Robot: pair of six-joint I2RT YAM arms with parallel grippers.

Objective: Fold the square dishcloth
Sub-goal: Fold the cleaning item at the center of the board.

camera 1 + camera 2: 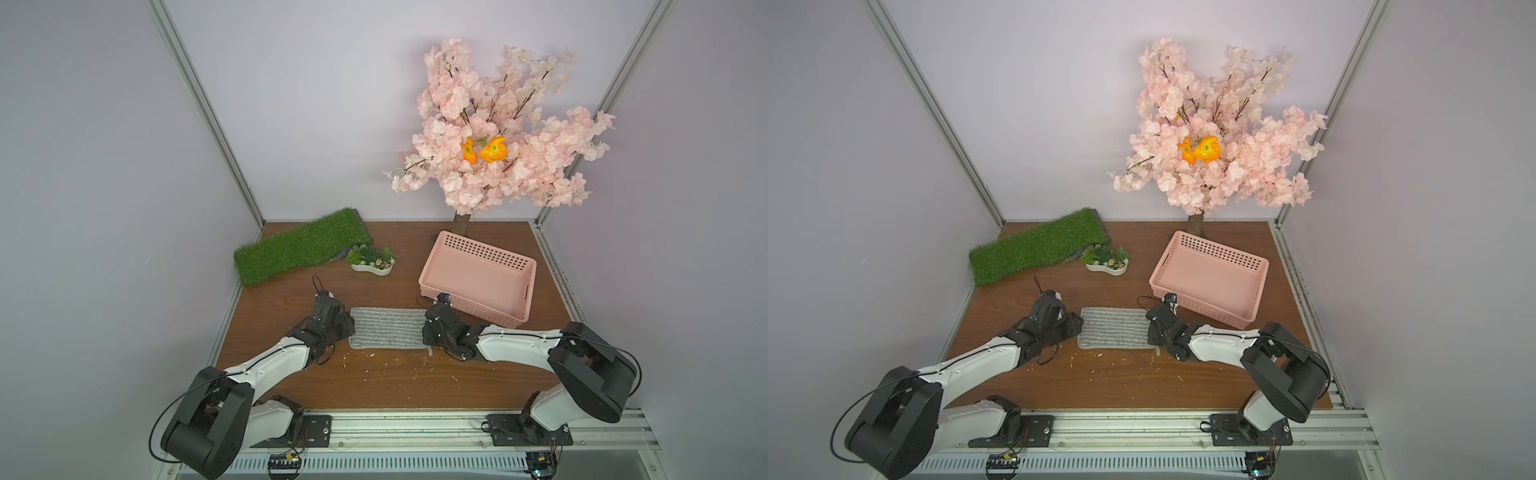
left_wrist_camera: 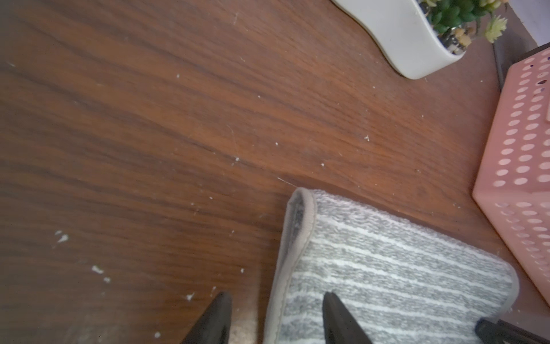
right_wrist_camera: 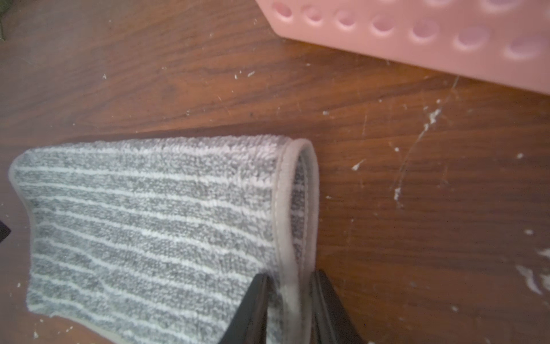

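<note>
Left jaws are apart, straddling the left hem of the cloth (image 1: pixel 388 328). 1 finger (image 2: pixel 337 315) sits over the stripes, and the other finger (image 2: pixel 218 315) is off the cloth, over the bare surface (image 1: pixel 395 386).

Right jaws are way narrower, with 1 finger (image 3: pixel 253 309) on each side of the doubled hem at the cloth's right end. Honestly can't tell if they're pinching it or just brushing it.

The cloth lies flat on the surface between the 2 arms, doubled over into a rectangle, and you can see 2 layers at both short ends. The pink basket (image 1: pixel 503 313) sits just behind the right wrist, near the cloth's far right corner but not touching it.

Further back on the left there's a small white planter (image 1: pixel 372 266) and a green mat (image 1: pixel 299 247), both well apart from the cloth. A pink blossom tree (image 1: pixel 498 133) stands behind the basket. White crumbs are scattered over the wood.
</note>
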